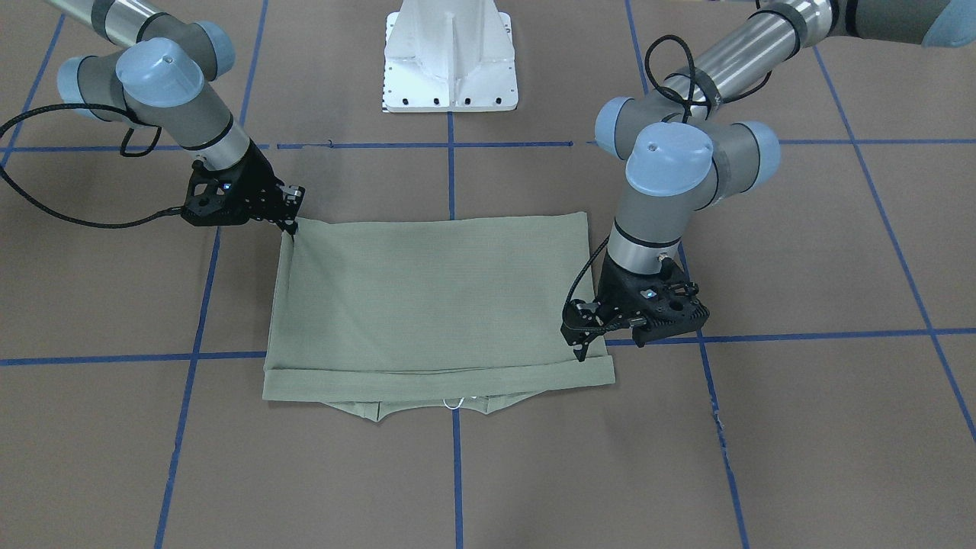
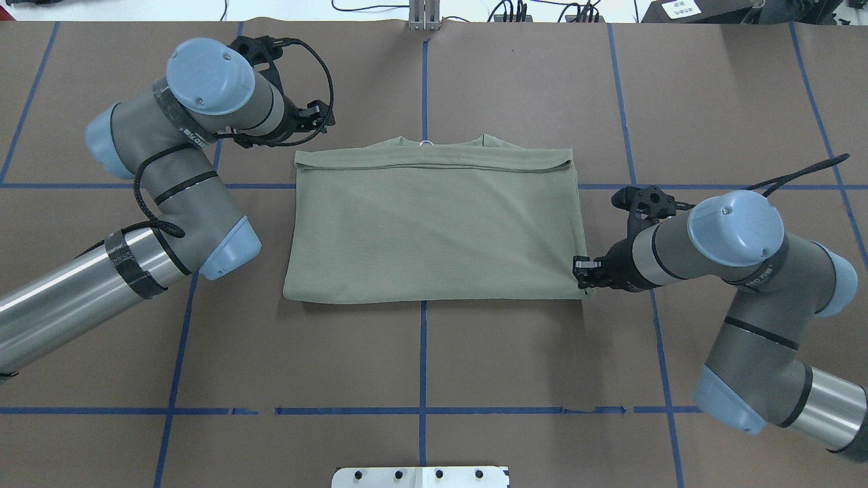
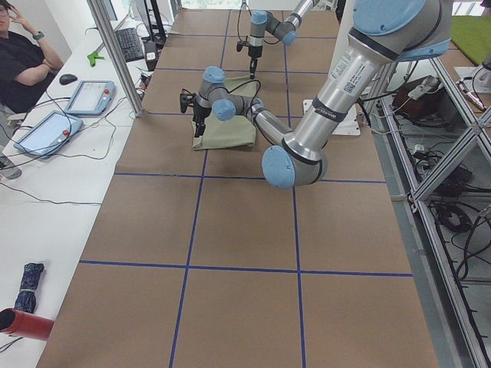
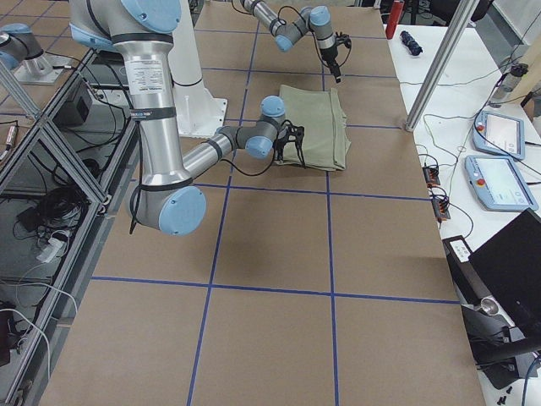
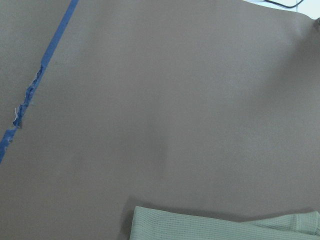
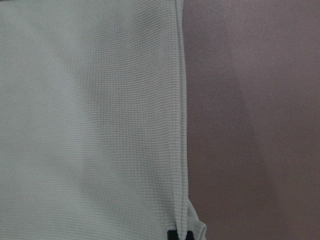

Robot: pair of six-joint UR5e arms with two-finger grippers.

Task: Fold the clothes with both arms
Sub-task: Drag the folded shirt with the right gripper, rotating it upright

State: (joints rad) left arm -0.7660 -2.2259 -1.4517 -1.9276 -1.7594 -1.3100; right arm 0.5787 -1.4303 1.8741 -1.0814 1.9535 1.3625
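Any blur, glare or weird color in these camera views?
Overhead exterior: even light, sharp, only faint shadows. Right wrist-mounted: the shirt looks washed out and the table purplish, knit weave crisp. Left wrist-mounted: dark shadow along the shirt's edge.

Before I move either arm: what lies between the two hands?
Only the folded shirt, flat on the table: the left hand is by its far corner, the right hand at the opposite near corner. The overhead view shows it.

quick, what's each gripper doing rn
left gripper: wide open, holding nothing, above a far corner of the shirt
right gripper: shut on the shirt's near corner
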